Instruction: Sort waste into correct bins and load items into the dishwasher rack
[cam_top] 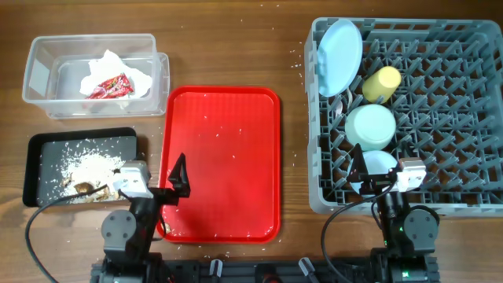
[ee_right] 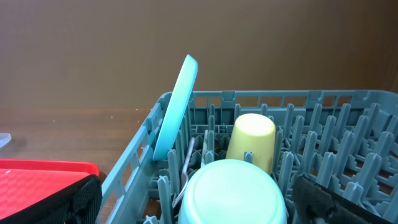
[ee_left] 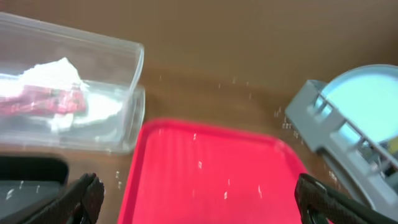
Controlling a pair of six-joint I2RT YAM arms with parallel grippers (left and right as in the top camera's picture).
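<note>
At the near edge of the table, the left gripper [cam_top: 176, 182] hovers over the near left corner of the red tray [cam_top: 224, 118], its fingers spread wide and holding nothing. The right gripper [cam_top: 363, 179], also wide open and empty, hangs over the dishwasher rack's [cam_top: 456, 94] near left corner.

The sorting looks finished:
- **Black tray [cam_top: 47, 145]:** at the table's left edge, it holds the food scraps [cam_top: 90, 167].
- **Rack, left side:** light blue bowl [cam_top: 379, 163], green bowl [cam_top: 371, 126], yellow cup [cam_top: 381, 82], and the plate [cam_top: 339, 56] upright at the far left corner.
- **Fork and spoon:** a thin white handle beside the plate may be cutlery, but I cannot confirm both pieces.
- **Clear tub [cam_top: 39, 71]:** at the far left, it holds the napkin [cam_top: 110, 67] and wrapper [cam_top: 110, 85].

Only stray crumbs remain on the red tray. There is open room over the tray and the far table.
</note>
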